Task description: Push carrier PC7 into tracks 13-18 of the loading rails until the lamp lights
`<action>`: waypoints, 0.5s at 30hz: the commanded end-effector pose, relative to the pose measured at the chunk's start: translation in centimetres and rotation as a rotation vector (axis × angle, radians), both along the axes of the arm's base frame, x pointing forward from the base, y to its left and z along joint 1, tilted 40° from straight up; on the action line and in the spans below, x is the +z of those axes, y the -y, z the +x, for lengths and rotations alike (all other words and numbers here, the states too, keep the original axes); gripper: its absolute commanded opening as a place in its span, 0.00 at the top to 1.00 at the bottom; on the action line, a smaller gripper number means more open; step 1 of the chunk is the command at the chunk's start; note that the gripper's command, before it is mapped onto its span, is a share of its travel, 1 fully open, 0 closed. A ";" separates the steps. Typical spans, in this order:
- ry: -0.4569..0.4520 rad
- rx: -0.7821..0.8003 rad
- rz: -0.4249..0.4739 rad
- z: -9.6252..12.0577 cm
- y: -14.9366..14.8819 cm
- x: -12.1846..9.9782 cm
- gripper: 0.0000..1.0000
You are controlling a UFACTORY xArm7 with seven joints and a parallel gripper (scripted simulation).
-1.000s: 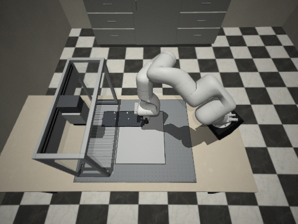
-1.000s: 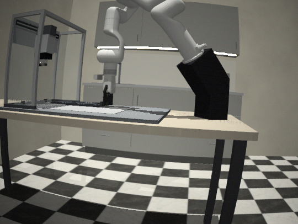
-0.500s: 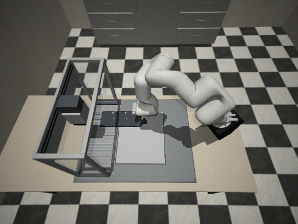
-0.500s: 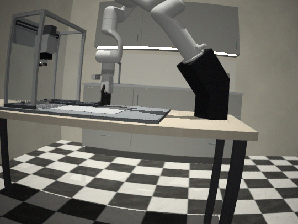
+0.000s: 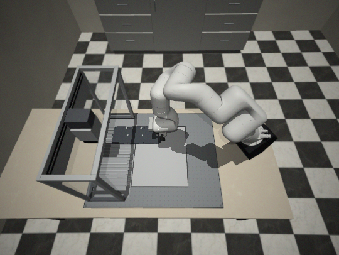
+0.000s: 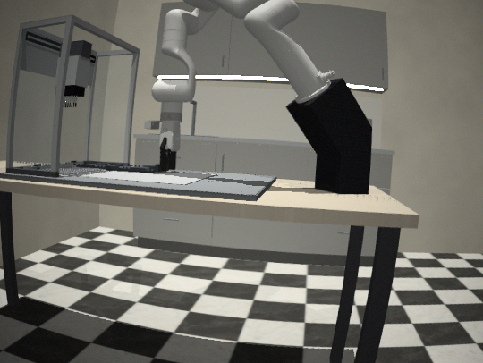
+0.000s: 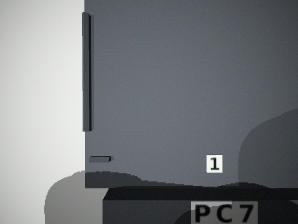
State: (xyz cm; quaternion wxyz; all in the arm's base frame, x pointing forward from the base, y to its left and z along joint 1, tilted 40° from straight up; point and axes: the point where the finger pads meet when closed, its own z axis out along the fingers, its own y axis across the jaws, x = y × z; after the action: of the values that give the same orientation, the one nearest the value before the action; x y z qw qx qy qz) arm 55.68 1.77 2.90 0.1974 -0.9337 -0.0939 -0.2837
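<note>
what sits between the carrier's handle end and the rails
The carrier's own dark body fills that stretch: in the top view it runs from the gripper at its handle end to the rails, its far end already over the tracks.

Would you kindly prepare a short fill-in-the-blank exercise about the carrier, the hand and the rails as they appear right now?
1. The label on the carrier's handle in the wrist view reads ____.
2. The white tile on the carrier's top shows the number ____.
3. The hand stands at the carrier's handle end with its fingers ____, gripping nothing.
4. In the top view, the carrier's far end reaches under the ____ frame over the rails.

Missing words: PC7; 1; open; grey
</note>
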 end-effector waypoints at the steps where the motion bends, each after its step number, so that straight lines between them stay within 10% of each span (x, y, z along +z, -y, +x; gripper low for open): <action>1: 0.001 -0.002 -0.002 0.5 0.1 0.3 0.18; 15: 0.001 -0.002 -0.002 1.5 0.0 1.0 0.18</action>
State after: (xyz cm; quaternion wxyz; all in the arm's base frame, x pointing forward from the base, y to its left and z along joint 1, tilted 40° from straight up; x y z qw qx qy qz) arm 56.74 1.84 3.62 0.1974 -0.9338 -0.0939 -0.2834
